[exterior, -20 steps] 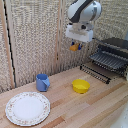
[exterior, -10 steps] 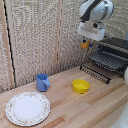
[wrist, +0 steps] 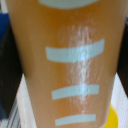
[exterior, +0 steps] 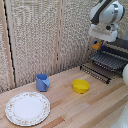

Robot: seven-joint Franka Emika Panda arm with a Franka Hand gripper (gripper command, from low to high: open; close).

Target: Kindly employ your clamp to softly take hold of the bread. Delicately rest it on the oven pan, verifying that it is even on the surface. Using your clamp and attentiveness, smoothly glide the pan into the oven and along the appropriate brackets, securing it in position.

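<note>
In the exterior view my clamp (exterior: 98, 45) hangs from the white arm at the upper right. It is shut on the bread (exterior: 97, 45), a small orange-brown block, held in the air above the near-left end of the oven pan (exterior: 107, 62). The pan is a dark barred tray lying on the oven's open drop-down door. The oven (exterior: 119, 48) sits at the right edge, partly cut off. In the wrist view the bread (wrist: 70, 65) fills the picture, orange with pale blue stripes; the dark fingers show at both sides of it.
A yellow bowl (exterior: 80, 86) sits on the wooden table (exterior: 70, 107) in front of the pan. A blue mug (exterior: 42, 82) stands to the exterior view's left of it. A round patterned white plate (exterior: 28, 107) lies at the front left. A woven screen (exterior: 45, 35) backs the table.
The arm has carried the bread toward the exterior view's right and slightly down, from above the yellow bowl to above the pan's near end.
</note>
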